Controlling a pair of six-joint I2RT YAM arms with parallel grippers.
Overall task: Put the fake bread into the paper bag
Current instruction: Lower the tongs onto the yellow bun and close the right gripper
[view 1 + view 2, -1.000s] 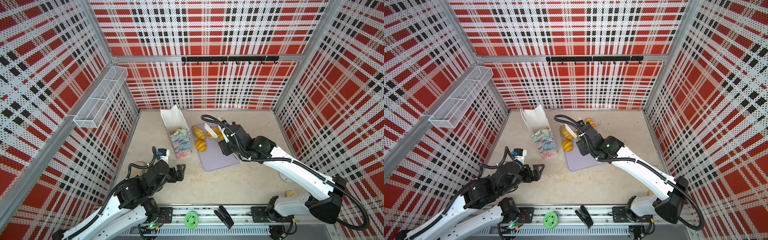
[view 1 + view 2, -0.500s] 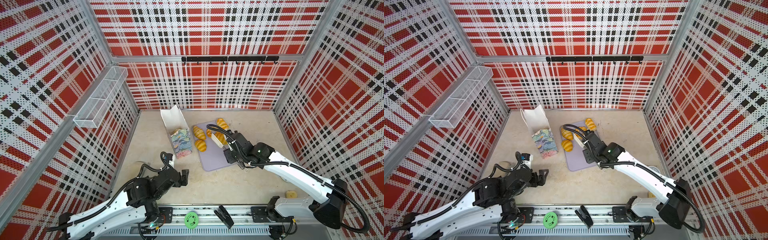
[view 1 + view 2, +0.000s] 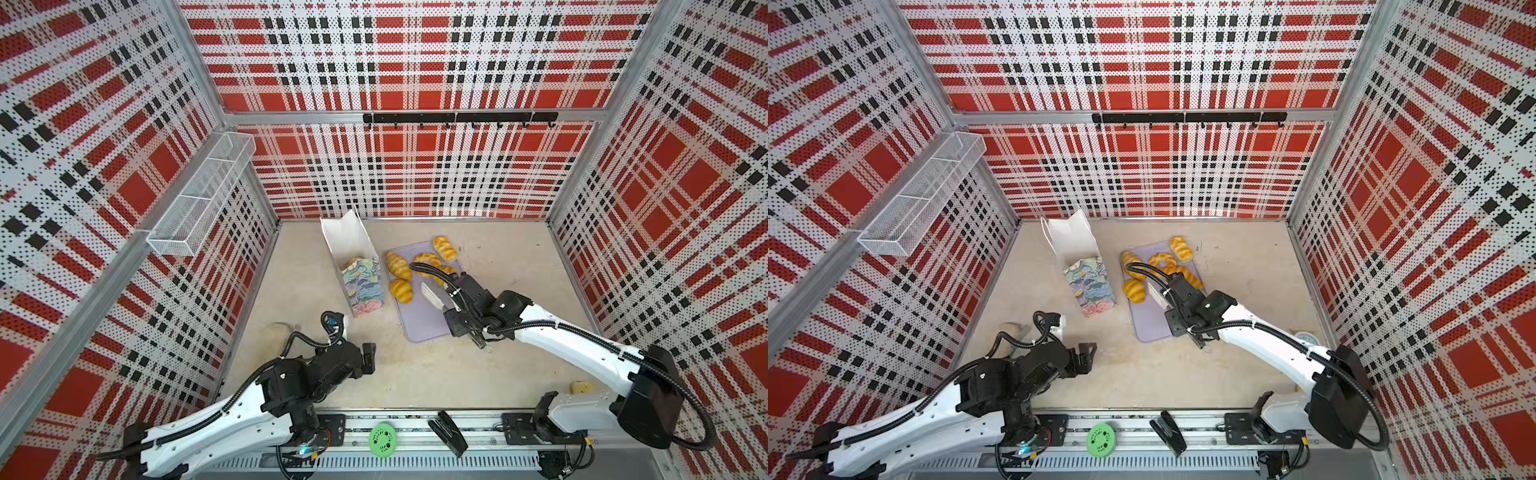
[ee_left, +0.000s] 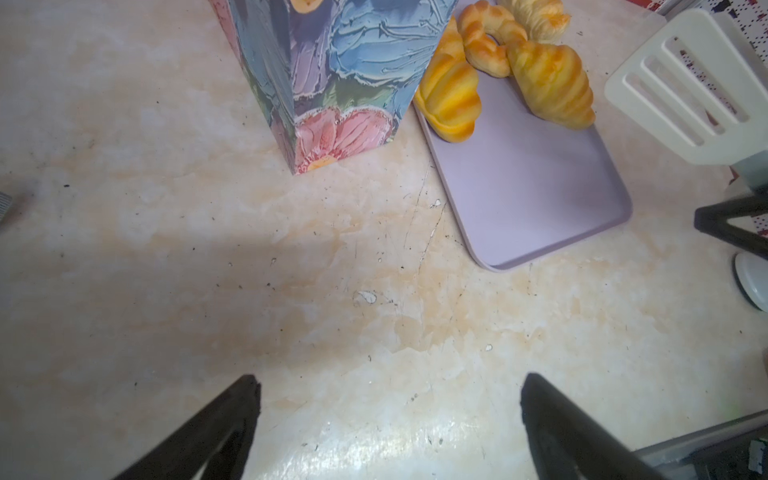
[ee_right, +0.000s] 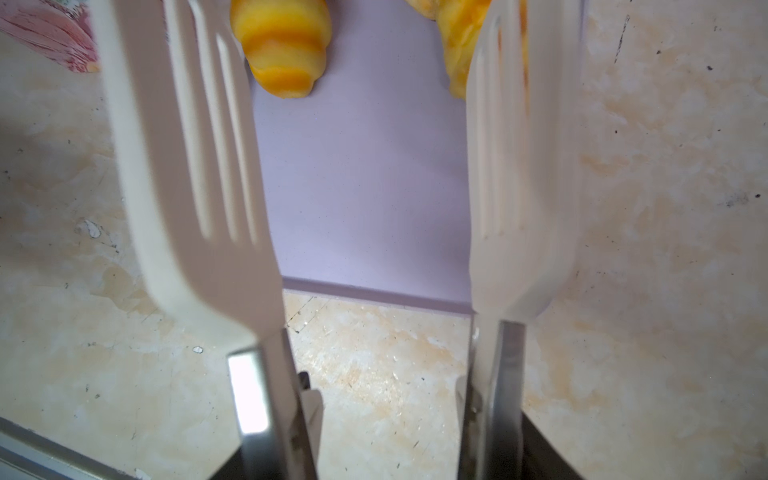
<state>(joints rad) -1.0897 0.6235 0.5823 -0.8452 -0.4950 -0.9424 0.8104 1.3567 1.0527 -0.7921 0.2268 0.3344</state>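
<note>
The paper bag, flower-printed with a white lining, stands upright left of the lavender tray. One fake bread piece shows inside it. Several more lie on the tray's far half: croissants, a ring and a striped bun. My right gripper is open wide, with white slotted tongs between its fingers. The tongs' blades stand apart over the tray, empty. My left gripper hangs open above bare table, nearer than the bag.
A wire basket hangs on the left wall and a black hook rail on the back wall. At the front rail lie a green disc and a black stapler. A white round object sits near the right arm.
The right arm has drawn the tongs back from the bread toward the tray's near half. The left arm has shifted slightly nearer the front and to the right, still open.
</note>
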